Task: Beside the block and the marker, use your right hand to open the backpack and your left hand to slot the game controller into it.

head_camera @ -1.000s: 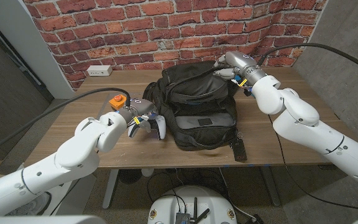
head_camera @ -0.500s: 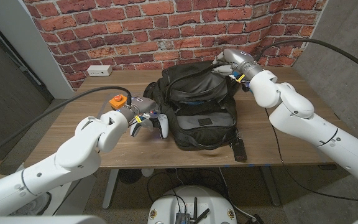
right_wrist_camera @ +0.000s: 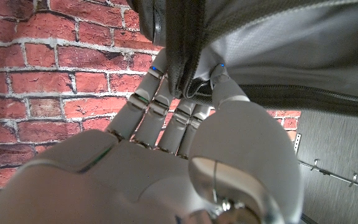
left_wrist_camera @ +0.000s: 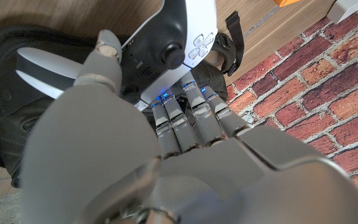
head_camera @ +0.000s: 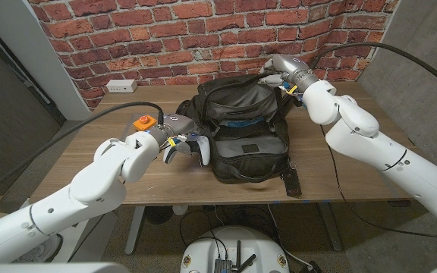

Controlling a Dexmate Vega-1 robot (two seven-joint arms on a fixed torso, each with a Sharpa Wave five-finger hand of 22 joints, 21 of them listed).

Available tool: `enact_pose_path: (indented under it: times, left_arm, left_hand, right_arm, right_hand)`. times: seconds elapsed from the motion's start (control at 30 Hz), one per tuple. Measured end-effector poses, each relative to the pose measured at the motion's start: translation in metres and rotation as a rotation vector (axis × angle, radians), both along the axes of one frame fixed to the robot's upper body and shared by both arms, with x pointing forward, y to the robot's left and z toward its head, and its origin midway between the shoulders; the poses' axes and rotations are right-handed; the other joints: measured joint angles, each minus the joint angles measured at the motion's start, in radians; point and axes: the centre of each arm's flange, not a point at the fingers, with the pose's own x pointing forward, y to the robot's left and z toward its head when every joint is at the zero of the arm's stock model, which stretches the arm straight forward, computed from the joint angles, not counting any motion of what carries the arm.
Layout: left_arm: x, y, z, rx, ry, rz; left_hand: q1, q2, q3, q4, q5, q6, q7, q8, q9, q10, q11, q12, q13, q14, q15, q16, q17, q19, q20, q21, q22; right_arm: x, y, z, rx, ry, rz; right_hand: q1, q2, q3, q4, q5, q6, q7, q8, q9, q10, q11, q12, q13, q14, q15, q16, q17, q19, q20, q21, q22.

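Black backpack mid-tabletop, top flap pinched and lifted by right hand at 1 o'clock. Left hand grips white controller at bag's 9 o'clock edge; opening lies toward 2 o'clock from controller.

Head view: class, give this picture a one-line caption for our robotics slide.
Right hand pulls the black backpack open while left hand holds the white game controller beside it.
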Motion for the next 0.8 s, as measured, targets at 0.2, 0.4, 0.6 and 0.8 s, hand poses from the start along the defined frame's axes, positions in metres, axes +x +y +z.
enact_pose_path:
  times: [0.2, 0.4, 0.6, 0.8]
  left_arm:
    - [-0.001, -0.003, 0.003, 0.002, -0.001, -0.01]
    - [-0.002, -0.005, 0.006, 0.006, 0.0, -0.019]
    - [-0.002, -0.009, 0.008, 0.011, 0.003, -0.029]
    - [-0.003, -0.014, 0.009, 0.017, 0.003, -0.036]
  left_hand:
    - [0.0, 0.0, 0.0, 0.0, 0.002, 0.0, 0.0, 0.002, 0.0, 0.0, 0.0, -0.004, 0.0, 0.0, 0.0, -0.001, 0.0, 0.0, 0.0, 0.0, 0.0]
    - [0.0, 0.0, 0.0, 0.0, 0.002, 0.0, 0.0, 0.002, -0.001, 0.0, 0.0, -0.004, 0.0, 0.0, 0.0, -0.002, 0.001, 0.0, 0.0, 0.0, 0.0]
    - [0.0, 0.0, 0.0, 0.0, 0.002, 0.0, 0.0, 0.002, -0.001, 0.0, 0.0, -0.002, 0.0, 0.0, 0.0, -0.002, 0.001, 0.0, 0.0, 0.0, 0.0]
    - [0.0, 0.0, 0.0, 0.0, 0.002, 0.0, 0.0, 0.002, 0.0, -0.001, -0.001, -0.002, 0.0, 0.0, 0.0, -0.004, 0.001, 0.004, -0.004, 0.0, 0.0]
  right_arm:
    - [0.002, -0.001, 0.005, 0.012, 0.0, -0.002]
    - [0.004, -0.003, 0.01, 0.027, -0.005, -0.004]
    - [0.005, -0.005, 0.013, 0.039, -0.01, -0.004]
    - [0.006, -0.006, 0.016, 0.051, -0.016, -0.005]
  right_hand:
    - [0.004, -0.004, 0.0, 0.0, 0.0, -0.001, 0.001, 0.0, 0.0, 0.0, 0.0, 0.0, 0.002, 0.004, -0.004, 0.0, 0.005, 0.0, 0.0, 0.0, 0.0]
    - [0.005, -0.005, 0.0, 0.0, 0.0, -0.002, 0.002, 0.0, 0.001, -0.002, 0.002, -0.001, 0.003, 0.009, -0.002, 0.0, 0.005, 0.0, 0.0, 0.006, 0.0]
    - [0.007, -0.002, 0.001, 0.001, -0.001, -0.003, 0.003, -0.001, 0.007, -0.001, 0.002, -0.001, 0.007, 0.009, -0.002, 0.0, 0.005, 0.0, 0.0, 0.01, 0.0]
    - [0.007, -0.002, 0.001, 0.001, -0.004, 0.003, 0.006, -0.002, 0.008, 0.002, 0.006, -0.004, 0.008, 0.009, -0.002, 0.0, 0.009, 0.0, 0.0, 0.014, 0.004]
